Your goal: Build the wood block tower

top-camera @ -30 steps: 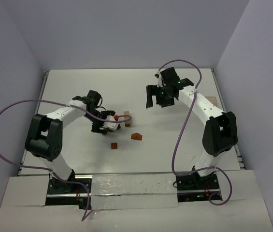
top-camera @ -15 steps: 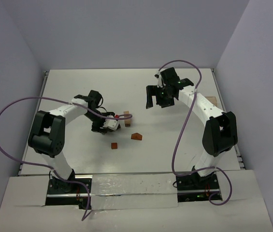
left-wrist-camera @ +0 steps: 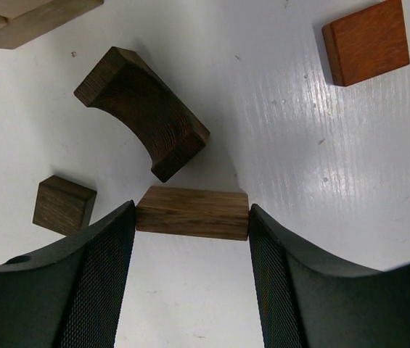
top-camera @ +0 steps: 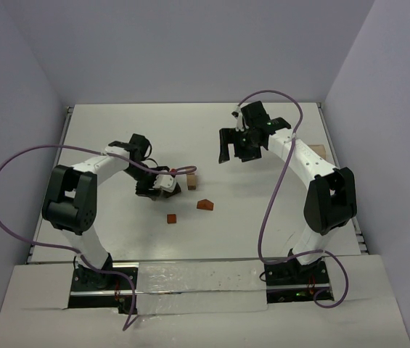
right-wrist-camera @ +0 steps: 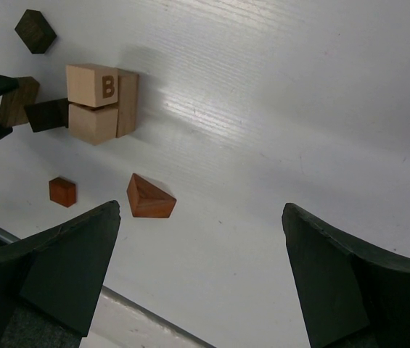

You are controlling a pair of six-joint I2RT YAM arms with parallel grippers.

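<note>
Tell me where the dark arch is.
Left wrist view, upper left: the arch lies just beyond the tan block between the fingers of the left gripper.

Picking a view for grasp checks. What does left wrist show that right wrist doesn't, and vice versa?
Left wrist only: the cutout of the dark arch block. Right wrist only: the right gripper, jaws wide apart and empty; the B on the pale blocks; a red-brown wedge. Both: the left gripper's jaws closed on the ends of the tan block, dark arch block, small dark cube, pale blocks.
</note>
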